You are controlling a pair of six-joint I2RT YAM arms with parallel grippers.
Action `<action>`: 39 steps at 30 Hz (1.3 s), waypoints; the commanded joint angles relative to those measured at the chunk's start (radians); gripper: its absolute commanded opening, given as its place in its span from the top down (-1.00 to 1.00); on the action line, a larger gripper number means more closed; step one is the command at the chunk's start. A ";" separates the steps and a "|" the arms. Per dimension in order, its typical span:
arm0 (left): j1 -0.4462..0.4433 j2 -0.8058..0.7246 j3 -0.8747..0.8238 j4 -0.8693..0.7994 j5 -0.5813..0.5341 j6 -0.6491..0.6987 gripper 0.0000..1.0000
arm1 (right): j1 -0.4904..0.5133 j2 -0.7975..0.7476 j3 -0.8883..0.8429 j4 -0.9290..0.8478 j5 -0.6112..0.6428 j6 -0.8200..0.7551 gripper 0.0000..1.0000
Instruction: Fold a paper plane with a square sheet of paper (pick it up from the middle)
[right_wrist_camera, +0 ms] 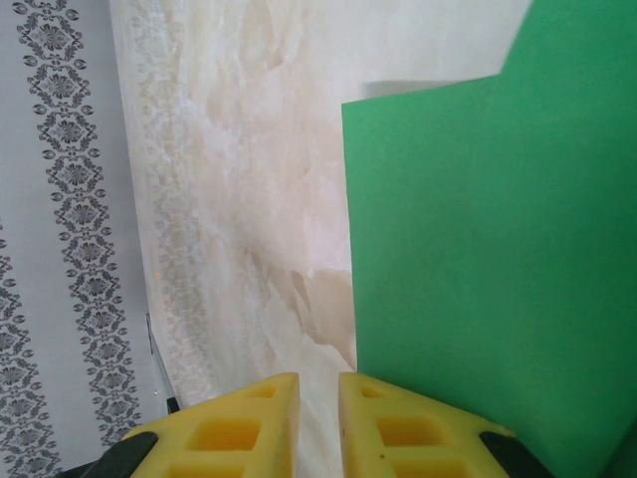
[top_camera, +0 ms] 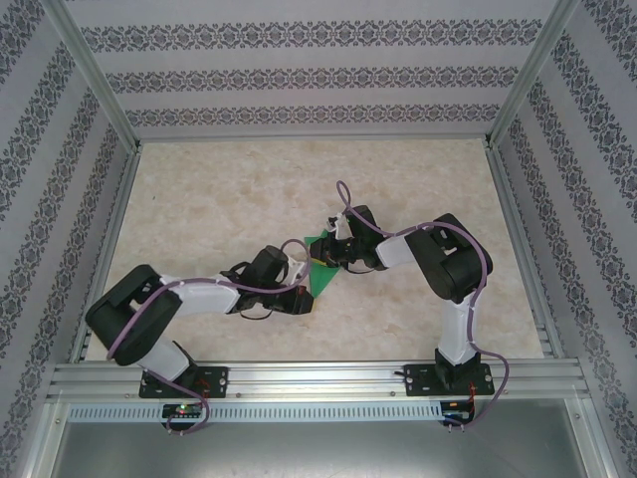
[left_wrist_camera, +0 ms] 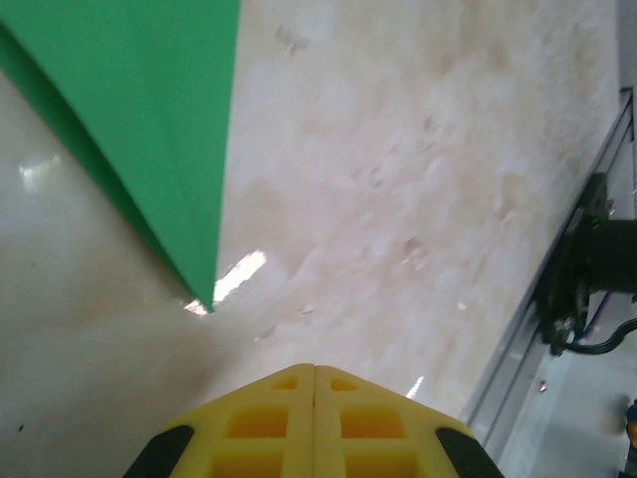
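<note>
Robot lab test booth, aluminium frame (top_camera: 318,378), wallpapered panels (top_camera: 318,70), marble-look tabletop (top_camera: 229,199)

Green paper (left_wrist_camera: 149,119) overruns the left wrist view's top edge.

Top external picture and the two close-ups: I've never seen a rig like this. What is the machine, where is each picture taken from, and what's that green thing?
It is a robot: a left arm and a right arm bolted at the near edge of a table. The wide picture looks down from above and behind them. Each close-up comes from a wrist camera, with that gripper's yellow fingers at the bottom. The green thing is a partly folded paper sheet on the table between the arm tips. The left gripper is shut on nothing; the paper's pointed corner lies just ahead of it. The right gripper shows a narrow gap, with the paper beside one finger; whether it touches, I cannot tell.
</note>
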 commanded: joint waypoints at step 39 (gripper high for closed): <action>0.043 0.193 0.009 0.022 -0.019 -0.129 1.00 | -0.005 0.092 -0.049 -0.150 0.106 -0.029 0.61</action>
